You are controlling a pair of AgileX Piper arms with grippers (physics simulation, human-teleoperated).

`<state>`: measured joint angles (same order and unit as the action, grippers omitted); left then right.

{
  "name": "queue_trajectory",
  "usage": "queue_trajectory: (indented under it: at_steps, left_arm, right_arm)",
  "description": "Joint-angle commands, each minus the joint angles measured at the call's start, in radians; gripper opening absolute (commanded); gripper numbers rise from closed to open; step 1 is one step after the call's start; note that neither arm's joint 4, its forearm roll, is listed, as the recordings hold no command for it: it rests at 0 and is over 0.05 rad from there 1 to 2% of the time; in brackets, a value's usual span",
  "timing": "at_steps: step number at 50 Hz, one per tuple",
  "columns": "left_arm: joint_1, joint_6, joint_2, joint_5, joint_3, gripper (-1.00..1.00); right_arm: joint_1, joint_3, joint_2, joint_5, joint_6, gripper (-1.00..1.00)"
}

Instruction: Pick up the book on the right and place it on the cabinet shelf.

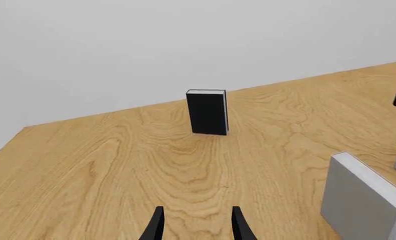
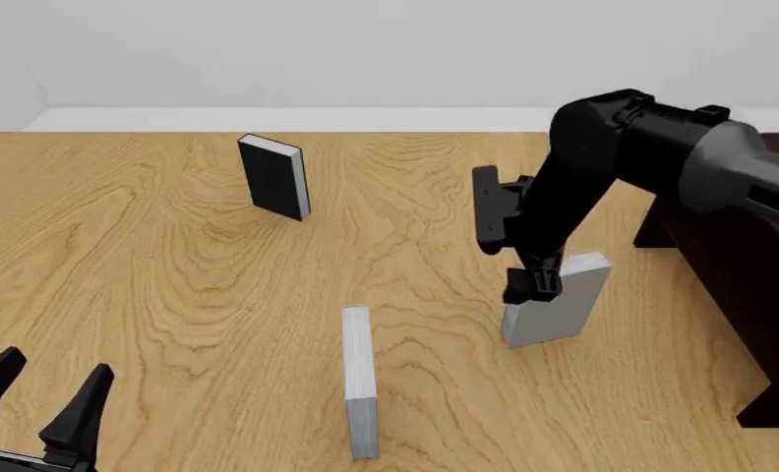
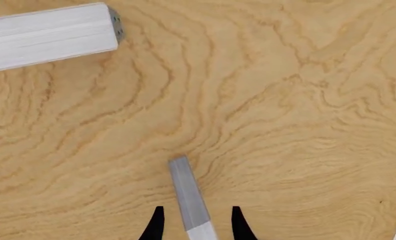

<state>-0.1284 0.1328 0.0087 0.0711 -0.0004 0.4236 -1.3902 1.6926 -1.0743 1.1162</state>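
Observation:
The pale silver-grey book [image 2: 569, 303] stands upright right of the table's middle, close to the very dark cabinet [image 2: 738, 285] at the right edge. The cabinet's shelf recess cannot be made out. My right gripper [image 2: 535, 286] points down over the book's near top corner. In the right wrist view the open gripper [image 3: 194, 225] straddles the book's thin top edge [image 3: 186, 189], with a gap on each side. My left gripper [image 2: 42, 398] is open and empty at the front left, and it also shows in the left wrist view [image 1: 196, 226].
A black-covered book [image 2: 274, 177] stands upright at the back left, also in the left wrist view [image 1: 208, 112]. A narrower pale grey book [image 2: 358, 383] stands edge-on near the front middle, seen in the left wrist view [image 1: 361, 200] and the right wrist view [image 3: 48, 35].

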Motion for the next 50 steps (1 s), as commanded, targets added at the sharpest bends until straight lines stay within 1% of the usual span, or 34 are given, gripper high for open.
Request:
queue_trajectory:
  at_steps: [1, 4, 6, 8, 9, 11, 13, 17, 19, 22, 24, 29, 37, 42, 44, 45, 46, 48, 49, 50]
  left_arm:
    - [0.000, 0.002, 0.002, 0.001, 0.000, 1.00]
    - [-0.002, 0.002, 0.002, 0.001, 0.000, 1.00]
    - [-0.002, 0.002, 0.002, 0.001, 0.000, 1.00]
    - [-0.001, 0.003, 0.001, 0.002, 0.000, 1.00]
    - [-0.002, 0.004, 0.000, 0.003, 0.000, 1.00]
    - [-0.002, 0.003, 0.000, 0.004, 0.000, 1.00]
    - [-0.001, 0.005, 0.000, 0.004, 0.000, 1.00]
    - [-0.001, 0.005, 0.000, 0.005, 0.000, 1.00]
    - [-0.002, 0.005, -0.001, 0.006, 0.000, 1.00]
    - [-0.002, 0.005, -0.001, 0.007, 0.000, 1.00]
    - [-0.001, 0.006, -0.001, 0.007, 0.000, 1.00]
    - [-0.002, 0.004, -0.001, 0.008, 0.000, 1.00]
    - [-0.001, 0.004, -0.002, 0.009, 0.000, 1.00]
    - [-0.001, 0.003, -0.002, 0.009, 0.000, 1.00]
    - [-0.002, 0.003, -0.002, 0.010, 0.000, 1.00]
    - [-0.003, 0.003, -0.002, 0.010, 0.000, 1.00]
    - [-0.003, 0.003, -0.002, 0.010, 0.000, 1.00]
    - [-0.003, 0.003, -0.002, 0.011, 0.000, 1.00]
    - [-0.003, 0.003, -0.002, 0.011, 0.000, 1.00]
    - [-0.003, 0.002, -0.002, 0.011, 0.000, 1.00]
  right_arm:
    - [-0.011, 0.063, -0.004, 0.036, -0.008, 1.00]
    - [-0.032, 0.072, -0.005, 0.048, 0.014, 1.00]
    - [-0.045, 0.069, -0.003, 0.054, 0.018, 1.00]
    - [-0.068, 0.084, -0.006, 0.065, 0.043, 1.00]
    - [-0.068, 0.087, -0.006, 0.067, 0.046, 1.00]
    - [-0.064, 0.078, 0.000, 0.069, 0.034, 1.00]
    - [-0.077, 0.088, -0.001, 0.077, 0.050, 1.00]
    - [-0.083, 0.094, 0.002, 0.086, 0.051, 1.00]
    - [-0.106, 0.107, 0.001, 0.098, 0.070, 1.00]
    - [-0.111, 0.112, 0.001, 0.101, 0.071, 1.00]
    - [-0.122, 0.119, -0.002, 0.106, 0.085, 1.00]
    - [-0.128, 0.122, -0.001, 0.111, 0.089, 1.00]
    - [-0.117, 0.127, 0.009, 0.117, 0.075, 1.00]
    - [-0.127, 0.135, 0.006, 0.124, 0.086, 1.00]
    - [-0.138, 0.142, 0.000, 0.131, 0.104, 1.00]
    - [-0.141, 0.148, -0.008, 0.138, 0.119, -1.00]
    - [-0.153, 0.149, -0.011, 0.145, 0.132, -1.00]
    - [-0.143, 0.140, -0.013, 0.138, 0.125, -1.00]
    - [-0.158, 0.146, -0.019, 0.152, 0.147, -1.00]
    - [-0.161, 0.148, -0.019, 0.149, 0.150, -1.00]
